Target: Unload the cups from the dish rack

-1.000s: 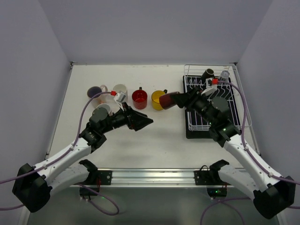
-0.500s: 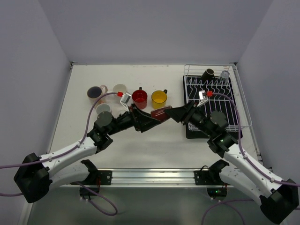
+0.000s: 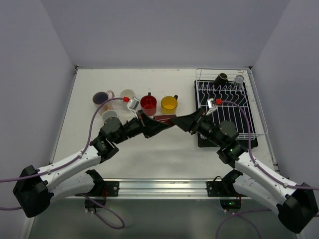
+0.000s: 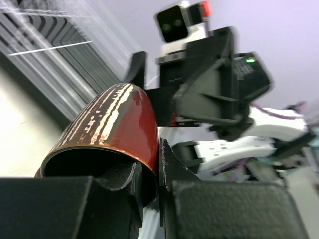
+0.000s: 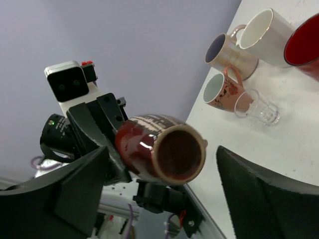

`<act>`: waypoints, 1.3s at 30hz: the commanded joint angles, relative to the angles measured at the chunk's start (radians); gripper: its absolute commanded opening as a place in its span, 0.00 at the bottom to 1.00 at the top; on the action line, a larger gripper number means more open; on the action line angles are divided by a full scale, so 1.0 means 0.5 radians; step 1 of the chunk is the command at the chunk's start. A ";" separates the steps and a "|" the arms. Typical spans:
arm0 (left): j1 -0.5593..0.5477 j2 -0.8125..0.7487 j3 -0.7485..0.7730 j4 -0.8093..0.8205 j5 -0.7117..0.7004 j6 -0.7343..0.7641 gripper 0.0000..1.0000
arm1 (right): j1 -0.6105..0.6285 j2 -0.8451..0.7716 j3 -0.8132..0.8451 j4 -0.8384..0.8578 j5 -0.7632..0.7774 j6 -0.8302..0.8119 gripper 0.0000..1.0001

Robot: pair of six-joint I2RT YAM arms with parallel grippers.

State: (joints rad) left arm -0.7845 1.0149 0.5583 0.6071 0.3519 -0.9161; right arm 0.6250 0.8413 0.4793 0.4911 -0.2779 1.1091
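A dark red-brown cup [image 3: 164,119] hangs on its side above the table's middle, between both arms. My left gripper [image 3: 158,125] is shut on its wall, one finger inside the mouth and one outside [image 4: 158,164]. The cup [image 4: 114,129] fills only part of the left wrist view. My right gripper [image 3: 178,121] stands open, its fingers spread wide on either side of the cup [image 5: 164,149] and apart from it. The white wire dish rack [image 3: 222,70] at the far right holds a dark mug [image 3: 221,78] and a clear glass [image 3: 239,79].
On the table stand a purple-lined mug [image 3: 101,97], a white mug [image 3: 127,94], a red mug [image 3: 148,104], a yellow mug [image 3: 169,103] and a pale mug [image 3: 109,115]. A clear glass [image 5: 254,107] stands by the pale mug. The rack sits on a black tray [image 3: 204,142].
My right gripper brought the red-brown cup toward the middle and then opened. My left gripper moved in to meet it and shut on its wall.
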 commanded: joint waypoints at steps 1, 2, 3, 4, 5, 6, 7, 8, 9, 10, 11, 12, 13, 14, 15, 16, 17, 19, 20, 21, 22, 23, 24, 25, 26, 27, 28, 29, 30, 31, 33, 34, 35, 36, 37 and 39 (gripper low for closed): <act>0.001 -0.121 0.284 -0.571 -0.240 0.420 0.00 | 0.017 -0.090 0.011 -0.089 0.150 -0.119 0.98; -0.002 -0.119 0.355 -0.758 -0.347 0.506 0.00 | 0.017 -0.124 0.023 -0.172 0.196 -0.162 0.99; 0.001 -0.109 0.420 -1.091 -0.393 0.665 0.00 | 0.020 -0.158 0.057 -0.352 0.248 -0.257 0.99; 0.001 -0.082 0.572 -1.256 -0.433 0.742 0.00 | 0.017 -0.225 0.078 -0.451 0.304 -0.303 0.99; -0.002 0.016 0.671 -1.470 -0.567 0.825 0.00 | 0.020 -0.256 0.097 -0.634 0.398 -0.346 0.99; 0.001 0.071 0.751 -1.773 -0.614 0.938 0.00 | 0.017 -0.286 0.124 -0.721 0.448 -0.429 0.99; 0.001 0.123 0.867 -1.870 -0.651 0.979 0.00 | 0.017 -0.341 0.136 -0.800 0.500 -0.463 0.99; -0.002 0.221 0.914 -1.944 -0.661 1.022 0.00 | 0.017 -0.366 0.149 -0.956 0.549 -0.500 0.99; -0.002 0.280 0.954 -2.069 -0.661 1.086 0.00 | 0.017 -0.394 0.164 -1.028 0.644 -0.555 0.99; -0.002 0.347 1.045 -2.137 -0.667 1.117 0.00 | 0.017 -0.449 0.167 -1.086 0.681 -0.583 0.99; -0.002 0.478 1.083 -2.238 -0.682 1.145 0.00 | 0.017 -0.483 0.170 -1.172 0.712 -0.616 0.99; -0.002 0.534 1.114 -2.281 -0.691 1.200 0.00 | 0.017 -0.510 0.173 -1.206 0.755 -0.629 0.99; 0.001 0.599 1.168 -2.315 -0.695 1.221 0.00 | 0.017 -0.541 0.167 -1.231 0.773 -0.641 0.99; 0.001 0.718 1.193 -2.358 -0.792 1.243 0.00 | 0.017 -0.599 0.167 -1.267 0.789 -0.650 0.99; -0.002 0.771 1.233 -2.419 -0.808 1.274 0.00 | 0.014 -0.627 0.158 -1.286 0.816 -0.669 0.99; -0.002 0.817 1.243 -2.435 -0.823 1.286 0.00 | 0.014 -0.652 0.155 -1.301 0.832 -0.678 0.99; -0.002 0.890 1.249 -2.450 -0.860 1.292 0.00 | 0.017 -0.694 0.155 -1.329 0.844 -0.684 0.99; -0.002 0.952 1.252 -2.457 -0.906 1.308 0.00 | 0.014 -0.722 0.143 -1.338 0.853 -0.700 0.99; 0.001 1.007 1.252 -2.463 -0.952 1.311 0.00 | 0.014 -0.732 0.140 -1.347 0.856 -0.706 0.99; -0.002 1.035 1.249 -2.463 -0.980 1.320 0.00 | 0.017 -0.741 0.140 -1.350 0.856 -0.712 0.99; -0.002 1.062 1.249 -2.466 -0.995 1.332 0.00 | 0.014 -0.741 0.137 -1.350 0.863 -0.718 0.99; -0.002 1.114 1.249 -2.469 -1.001 1.359 0.00 | 0.014 -0.741 0.140 -1.363 0.866 -0.718 0.99; -0.002 1.142 1.252 -2.469 -1.007 1.369 0.02 | 0.017 -0.744 0.137 -1.366 0.866 -0.715 0.99; -0.002 1.167 1.252 -2.469 -1.020 1.375 0.03 | 0.017 -0.744 0.134 -1.366 0.869 -0.715 0.99; 0.001 1.213 1.255 -2.466 -1.047 1.381 0.04 | 0.014 -0.747 0.127 -1.366 0.866 -0.712 0.99; -0.002 1.231 1.261 -2.463 -1.054 1.396 0.04 | 0.014 -0.750 0.124 -1.366 0.866 -0.712 0.99; -0.002 1.253 1.270 -2.463 -1.066 1.400 0.04 | 0.017 -0.750 0.121 -1.366 0.863 -0.712 0.99; -0.002 1.295 1.282 -2.466 -1.072 1.406 0.05 | 0.014 -0.750 0.121 -1.366 0.853 -0.712 0.99; -0.002 1.308 1.304 -2.469 -1.075 1.406 0.05 | 0.017 -0.750 0.121 -1.366 0.850 -0.712 0.99; -0.002 1.323 1.310 -2.472 -1.075 1.409 0.06 | 0.014 -0.747 0.124 -1.366 0.847 -0.715 0.99; -0.002 1.366 1.341 -2.478 -1.087 1.415 0.12 | 0.017 -0.744 0.124 -1.351 0.835 -0.715 0.99; -0.002 1.394 1.353 -2.484 -1.090 1.418 0.14 | 0.017 -0.738 0.124 -1.344 0.829 -0.712 0.99; -0.002 1.406 1.365 -2.497 -1.106 1.418 0.17 | 0.017 -0.735 0.121 -1.326 0.823 -0.715 0.99; -0.002 1.418 1.387 -2.506 -1.112 1.418 0.18 | 0.014 -0.729 0.121 -1.320 0.811 -0.715 0.99; -0.002 1.440 1.393 -2.509 -1.115 1.421 0.20 | 0.014 -0.719 0.121 -1.311 0.801 -0.715 0.99; -0.002 1.449 1.414 -2.518 -1.109 1.418 0.27 | 0.017 -0.707 0.130 -1.308 0.795 -0.721 0.99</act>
State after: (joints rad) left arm -0.7860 1.7401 1.2087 -0.6350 -0.1761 -0.2379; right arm 0.6323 0.4732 0.5243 -0.1947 0.1184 0.7654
